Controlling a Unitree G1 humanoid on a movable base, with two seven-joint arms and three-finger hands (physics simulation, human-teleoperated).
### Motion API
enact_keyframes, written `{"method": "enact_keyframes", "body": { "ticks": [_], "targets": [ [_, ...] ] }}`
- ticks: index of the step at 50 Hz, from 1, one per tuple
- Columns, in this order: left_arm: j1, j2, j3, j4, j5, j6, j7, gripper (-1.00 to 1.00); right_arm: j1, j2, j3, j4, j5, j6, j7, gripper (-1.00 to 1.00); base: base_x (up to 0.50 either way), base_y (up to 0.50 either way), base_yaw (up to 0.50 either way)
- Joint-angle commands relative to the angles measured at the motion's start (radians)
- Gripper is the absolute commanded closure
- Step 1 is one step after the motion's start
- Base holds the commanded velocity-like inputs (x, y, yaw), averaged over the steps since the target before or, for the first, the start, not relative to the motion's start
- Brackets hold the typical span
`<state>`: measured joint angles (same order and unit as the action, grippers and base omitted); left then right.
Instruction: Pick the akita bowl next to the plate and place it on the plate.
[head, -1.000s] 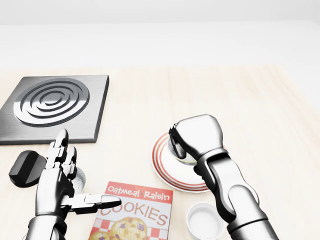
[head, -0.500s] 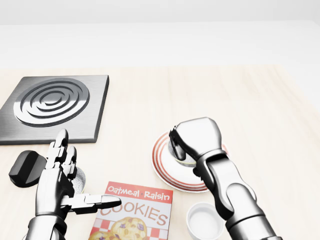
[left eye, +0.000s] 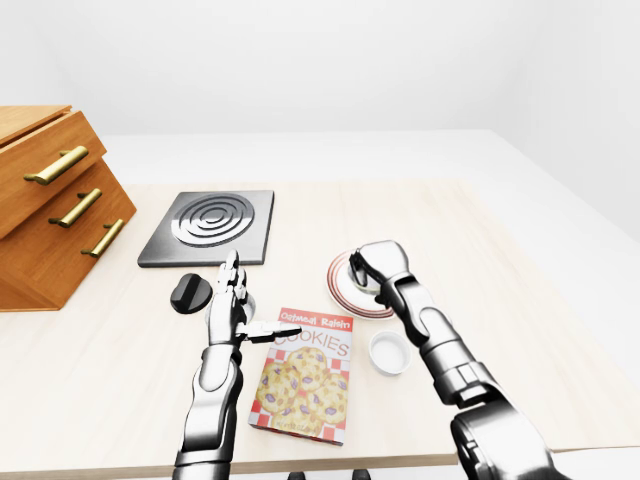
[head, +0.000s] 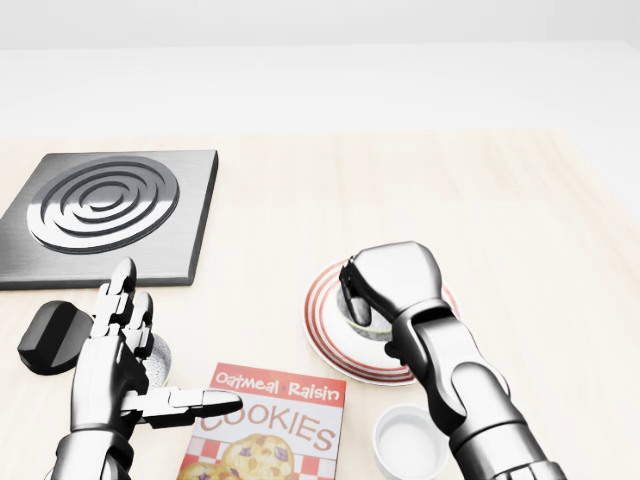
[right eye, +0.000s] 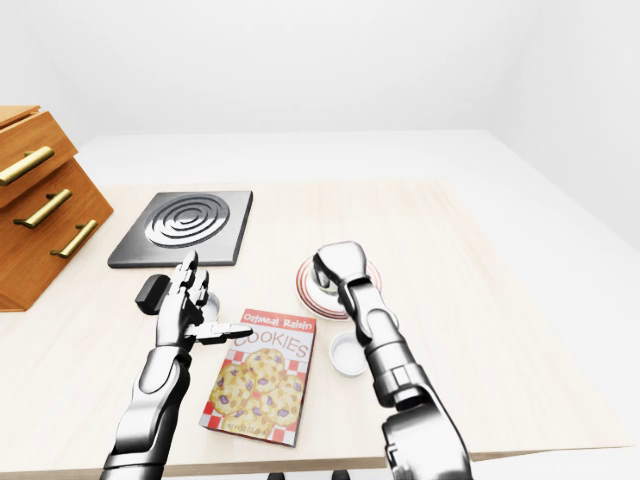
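My right hand (head: 358, 296) is shut on the akita bowl (head: 364, 320), a small pale bowl mostly hidden under the fingers. It holds the bowl low over the middle of the white plate with red rings (head: 327, 345), right of centre in the head view. I cannot tell whether the bowl touches the plate. At the lower left, my left hand (head: 172, 348) stands open with only the thumb spread and holds nothing.
A cookie box (head: 270, 428) lies beside the left hand, and a white bowl (head: 410, 443) sits below the plate. A black stove plate (head: 105, 208) and a black lump (head: 50, 336) are at the left. A wooden drawer cabinet (left eye: 50, 200) stands far left on the table (head: 450, 180).
My right hand has sunk a little toward the plate with the bowl in it. The left hand and everything else stay put.
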<state>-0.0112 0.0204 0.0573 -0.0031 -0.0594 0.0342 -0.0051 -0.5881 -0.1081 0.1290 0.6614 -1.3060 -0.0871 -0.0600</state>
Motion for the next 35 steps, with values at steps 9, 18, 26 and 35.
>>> {"method": "enact_keyframes", "body": {
  "ticks": [9, 18, 26, 35],
  "targets": [
    [0.002, 0.000, 0.000, -0.010, -0.002, 0.009, 0.001, -1.00, -0.052, 0.000, -0.007, 0.077, 0.007, 0.000, -0.031, 1.00, 0.00, 0.00, 0.00],
    [0.002, 0.000, 0.001, -0.005, -0.002, 0.004, 0.000, -1.00, -0.065, -0.002, -0.006, 0.118, 0.016, 0.000, -0.043, 1.00, 0.00, 0.00, 0.00],
    [0.002, 0.000, 0.000, -0.004, 0.000, 0.002, 0.000, -1.00, -0.061, 0.000, -0.010, 0.115, 0.040, 0.000, -0.035, 1.00, 0.00, 0.00, 0.00],
    [-0.002, 0.001, 0.001, 0.006, 0.001, -0.004, 0.000, -1.00, -0.062, -0.006, -0.006, 0.109, 0.031, 0.000, -0.046, 1.00, 0.00, 0.00, 0.00]
  ]
}}
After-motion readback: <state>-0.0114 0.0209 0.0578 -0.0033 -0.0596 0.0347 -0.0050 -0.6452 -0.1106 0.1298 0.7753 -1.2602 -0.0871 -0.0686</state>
